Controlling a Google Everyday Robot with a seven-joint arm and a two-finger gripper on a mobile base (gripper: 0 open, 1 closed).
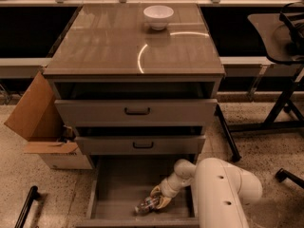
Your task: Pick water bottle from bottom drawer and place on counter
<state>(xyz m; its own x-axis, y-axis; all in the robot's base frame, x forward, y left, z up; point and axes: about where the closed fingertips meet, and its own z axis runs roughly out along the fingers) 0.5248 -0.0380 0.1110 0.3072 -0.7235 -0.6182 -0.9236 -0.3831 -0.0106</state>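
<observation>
The grey cabinet [209, 87] fills the middle of the scene, and its glossy counter [104, 46] carries a curved streak of light. The robot's white arm [221, 194] comes in from the near right. Its thick rounded body stands at the near right corner of the cabinet, and a slimmer forearm bends from it down and to the left into the bottom drawer [118, 184], which is pulled out toward the near side. A cardboard box [33, 113] with an open flap leans against the cabinet's left side. Above the open drawer, the two shallower drawers [137, 112] with black handles are each pulled out a little. A white bowl [158, 16] sits at the far edge of the counter. The gripper [159, 198] is low over the drawer floor, at the right end of the water bottle [146, 205]. It is clamped on the bottle. The bottle lies on its side near the drawer's front wall.
</observation>
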